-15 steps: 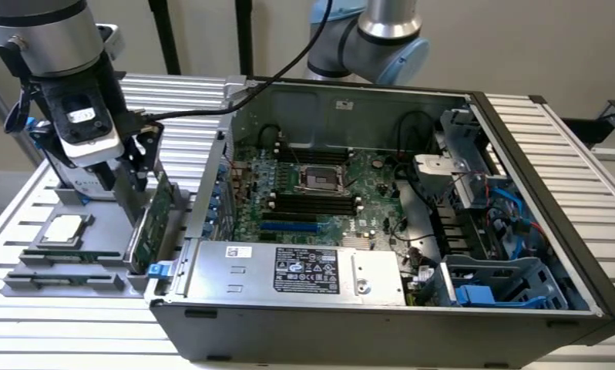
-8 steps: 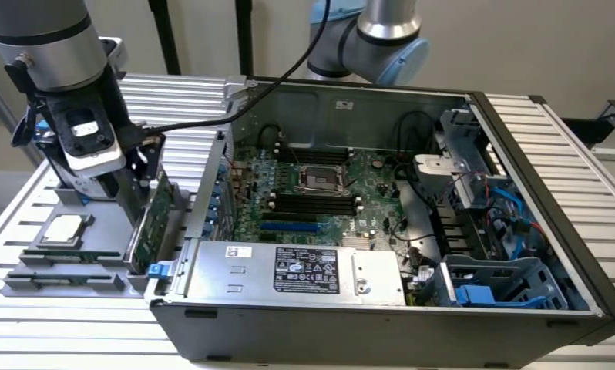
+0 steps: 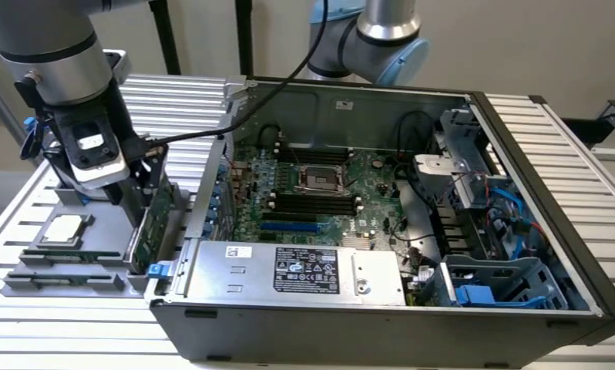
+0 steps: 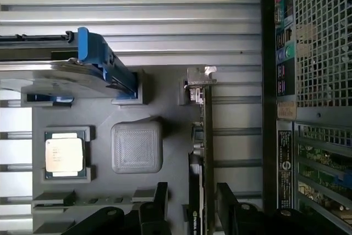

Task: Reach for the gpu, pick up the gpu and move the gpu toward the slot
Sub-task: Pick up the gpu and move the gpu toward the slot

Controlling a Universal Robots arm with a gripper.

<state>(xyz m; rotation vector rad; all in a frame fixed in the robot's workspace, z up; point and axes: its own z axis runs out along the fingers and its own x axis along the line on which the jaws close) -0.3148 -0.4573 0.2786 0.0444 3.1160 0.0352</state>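
Your end effector (image 4: 192, 193) straddling the gpu (image 4: 208, 136), fingers (image 4: 160, 199) apart, gpu standing on edge in the gray tray (image 4: 170, 108), beside the open computer case (image 3: 318, 339)

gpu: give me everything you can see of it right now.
The gpu is a thin green circuit card standing on edge in the grey holder tray, beside the open computer case. A silver metal bracket caps one end; a black part with a logo sits on one face near the other end. The gripper hangs over that end, open, one finger on each side of the card, gaps visible. The card is not yet lifted.
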